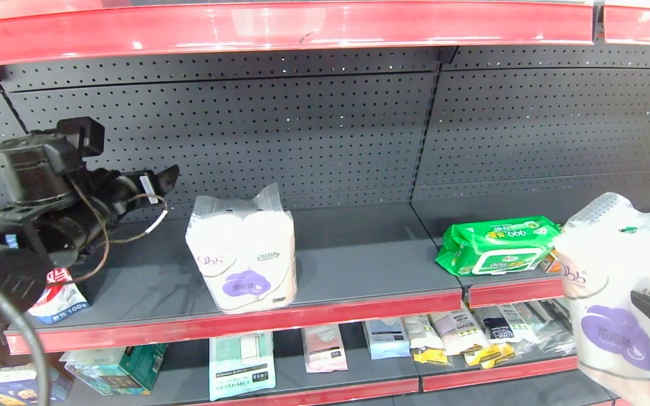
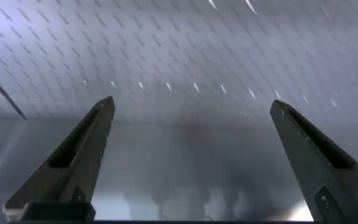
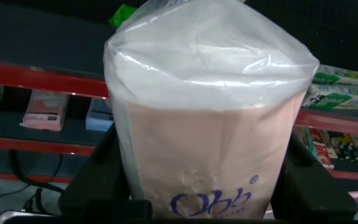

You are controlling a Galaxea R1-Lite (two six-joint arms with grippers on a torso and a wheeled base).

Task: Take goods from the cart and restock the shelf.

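- Your right gripper (image 3: 204, 186) is clamped on a toilet paper pack (image 3: 210, 106), which it holds in front of the shelf's (image 1: 359, 265) right part, by the green wet wipes pack (image 1: 497, 245).
- Your left gripper (image 2: 194, 109) hangs over the shelf's left part, fingers spread apart with nothing between them.
- A second toilet paper pack (image 1: 243, 254) stands upright on the shelf, near its front edge.

We see bright, even light from above on the toilet-paper pack (image 1: 243, 254) standing on the shelf (image 1: 359, 265), and white glare streaks the red rail (image 1: 280, 25) high above it. Faint, soft shadows lie left of the pack; the rail bows toward the view's edges.
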